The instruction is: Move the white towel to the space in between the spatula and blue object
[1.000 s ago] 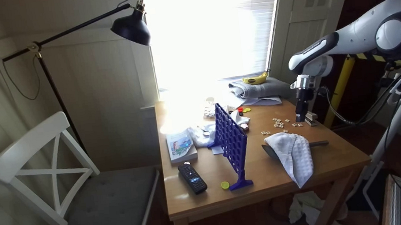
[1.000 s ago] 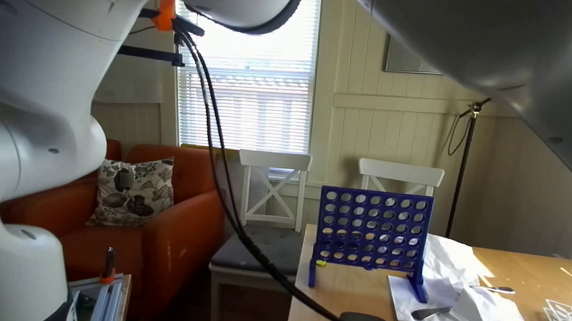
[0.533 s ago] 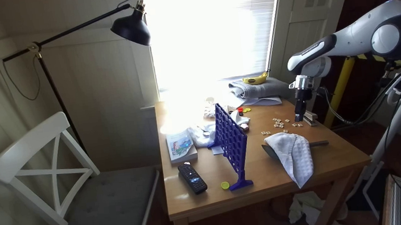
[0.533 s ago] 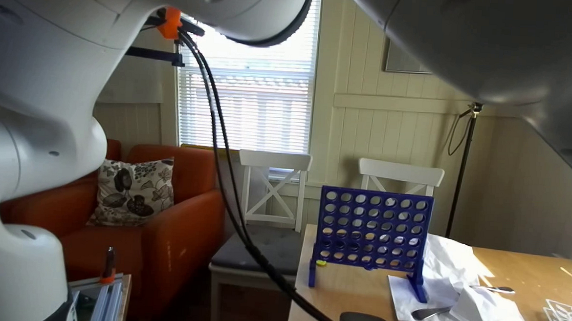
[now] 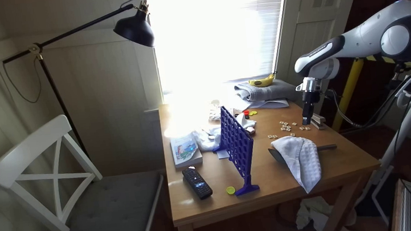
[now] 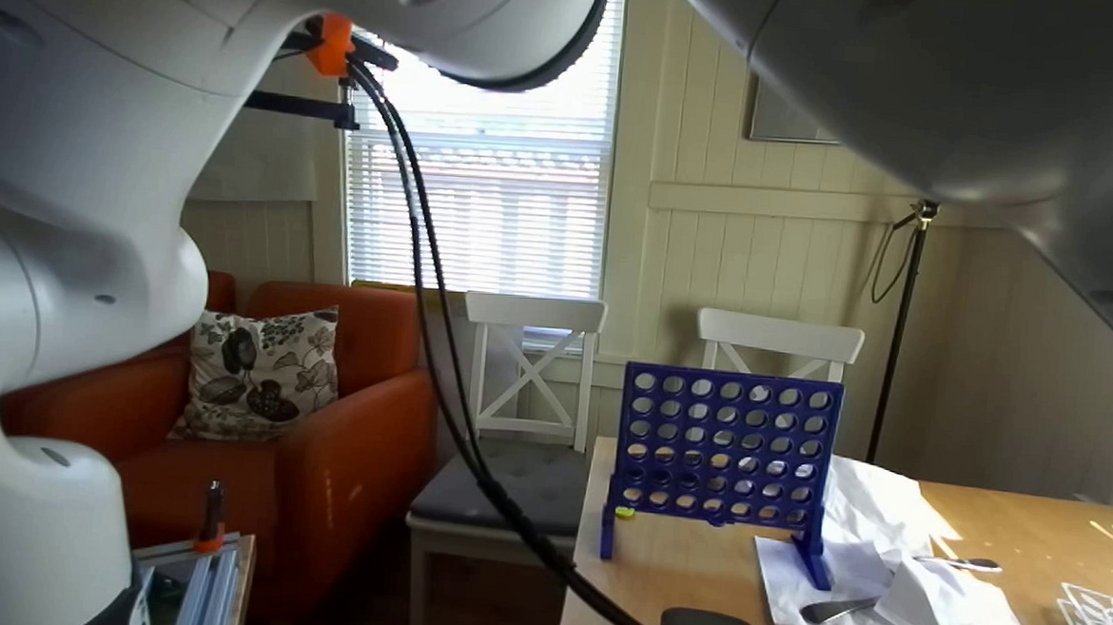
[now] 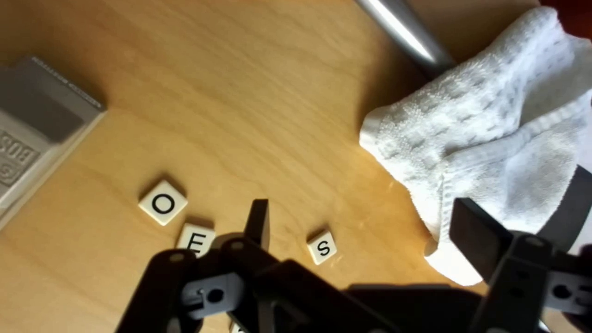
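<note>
jaws apart, empty; pinching the white waffle towel (image 7: 502, 134) beside them too deep may drag the spatula (image 7: 402, 34) underneath.

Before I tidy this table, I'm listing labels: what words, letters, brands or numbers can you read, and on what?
"O" on a letter tile
"E" on a second tile
"S" on a third tile
Probably "BOS", cut off, on the stapler; its edge lettering is too small
Too small or blurred: any print on other tiles, arm, banana, book and remote
</note>
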